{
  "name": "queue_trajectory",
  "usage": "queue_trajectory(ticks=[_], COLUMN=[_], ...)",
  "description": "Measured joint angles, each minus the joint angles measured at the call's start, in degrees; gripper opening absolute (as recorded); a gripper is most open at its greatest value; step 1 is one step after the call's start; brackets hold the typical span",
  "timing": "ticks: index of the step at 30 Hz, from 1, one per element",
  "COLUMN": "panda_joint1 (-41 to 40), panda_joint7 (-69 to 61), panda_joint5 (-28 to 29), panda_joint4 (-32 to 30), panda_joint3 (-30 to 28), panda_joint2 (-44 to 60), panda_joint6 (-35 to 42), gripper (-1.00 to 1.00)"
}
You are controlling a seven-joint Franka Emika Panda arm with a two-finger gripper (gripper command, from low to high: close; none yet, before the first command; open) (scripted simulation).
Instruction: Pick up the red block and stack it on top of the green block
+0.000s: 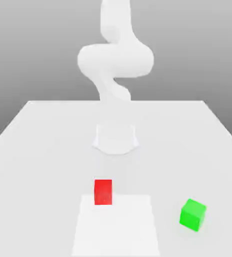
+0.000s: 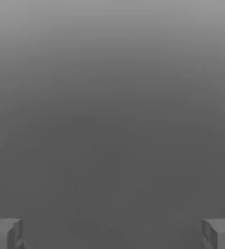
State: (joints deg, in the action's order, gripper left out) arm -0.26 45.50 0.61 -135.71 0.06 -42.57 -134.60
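Note:
The red block (image 1: 103, 191) rests on the white table (image 1: 37, 150), near the front and a little toward the exterior view's left. The green block (image 1: 193, 215) sits on the table by itself, turned at an angle, toward the exterior view's right of the red one. The two blocks are well apart. The white arm (image 1: 115, 57) rises behind them at the table's middle. In the hand view my gripper (image 2: 112, 233) is open, its two grey fingertips (image 2: 5, 233) far apart with nothing between them, facing plain grey background.
A paler rectangular patch (image 1: 115, 226) lies on the table at the front, with the red block at its far edge. A rounded white part of the arm (image 1: 116, 138) sits low over the table's middle.

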Motion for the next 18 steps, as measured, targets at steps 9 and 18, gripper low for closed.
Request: queue_trajectory(ticks=[9, 18], panda_joint1=[-1.40, -2.05], panda_joint7=[-2.03, -6.13], panda_joint5=[1.76, 1.26], panda_joint4=[-16.89, -33.36], panda_joint3=[-1.10, -4.24], panda_joint2=[14.34, 36.09], panda_joint6=[-12.17, -29.66], gripper=[0.00, 0.00])
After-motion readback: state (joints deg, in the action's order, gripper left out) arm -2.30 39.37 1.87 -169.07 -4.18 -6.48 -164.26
